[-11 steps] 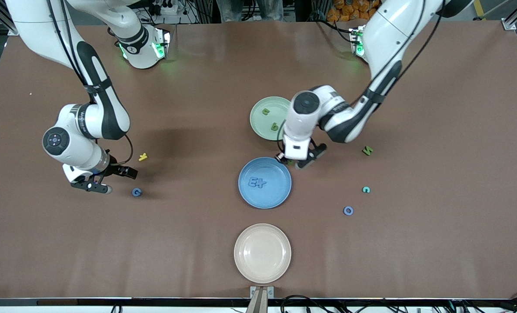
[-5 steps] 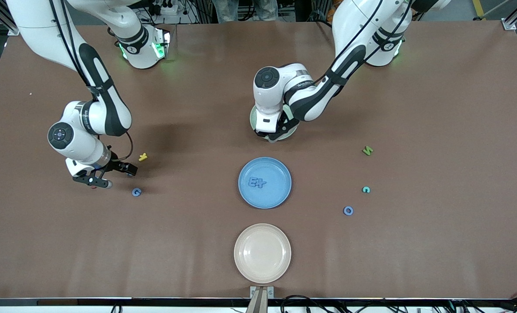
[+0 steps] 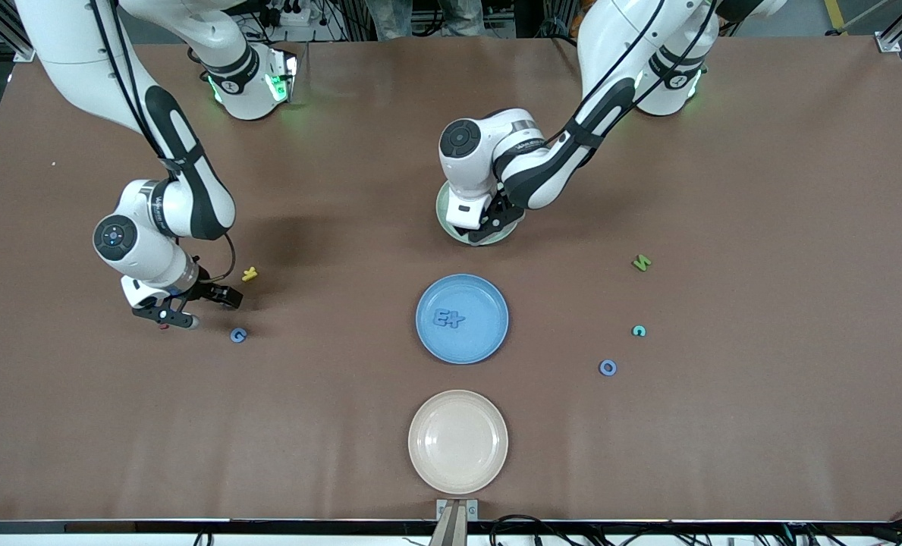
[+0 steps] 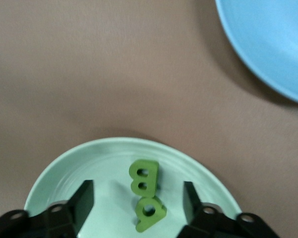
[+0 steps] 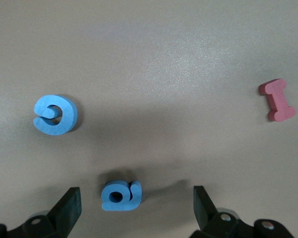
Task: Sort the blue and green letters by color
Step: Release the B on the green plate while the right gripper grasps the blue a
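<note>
left gripper (image 4: 138,201) has moved from beside the blue plate (image 3: 462,318) to over the green plate (image 4: 109,163), fingers spread around two green letters (image 4: 144,177). right gripper (image 5: 134,208) spread above a blue letter (image 5: 121,195).

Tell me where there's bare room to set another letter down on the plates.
The cream plate is bare. The blue plate has two blue letters at its middle, with room around its rim. The green plate has room around its two green letters, which lie between the open left gripper fingers.
</note>
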Available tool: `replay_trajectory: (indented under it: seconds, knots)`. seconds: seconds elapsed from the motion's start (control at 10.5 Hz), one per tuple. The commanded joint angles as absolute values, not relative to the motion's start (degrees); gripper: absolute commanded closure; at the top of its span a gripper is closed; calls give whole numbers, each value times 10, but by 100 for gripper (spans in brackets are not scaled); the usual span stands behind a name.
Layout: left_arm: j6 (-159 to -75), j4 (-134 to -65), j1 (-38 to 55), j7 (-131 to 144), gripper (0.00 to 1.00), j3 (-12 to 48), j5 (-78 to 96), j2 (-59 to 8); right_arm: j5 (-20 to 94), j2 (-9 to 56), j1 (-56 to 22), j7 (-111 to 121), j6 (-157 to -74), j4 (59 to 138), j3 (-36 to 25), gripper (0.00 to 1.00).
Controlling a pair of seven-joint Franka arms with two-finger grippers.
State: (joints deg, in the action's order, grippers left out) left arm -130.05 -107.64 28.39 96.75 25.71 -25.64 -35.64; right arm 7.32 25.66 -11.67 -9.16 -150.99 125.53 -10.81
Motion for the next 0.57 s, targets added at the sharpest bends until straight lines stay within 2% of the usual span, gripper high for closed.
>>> replay_trajectory:
  seconds: [0.0, 0.19, 0.47]
  knots:
    - [-1284, -1078, 241, 922, 0, 260, -258, -324, 81, 264, -113, -96, -1524, 1259, -102, 7]
    - [-1285, -1093, 191, 904, 0, 282, -258, -308, 81, 268, -114, -96, -1530, 1259, -101, 20]
    - [-1304, -1174, 35, 892, 0, 414, -272, -277, 81, 272, -116, -94, -1532, 1258, -101, 57]
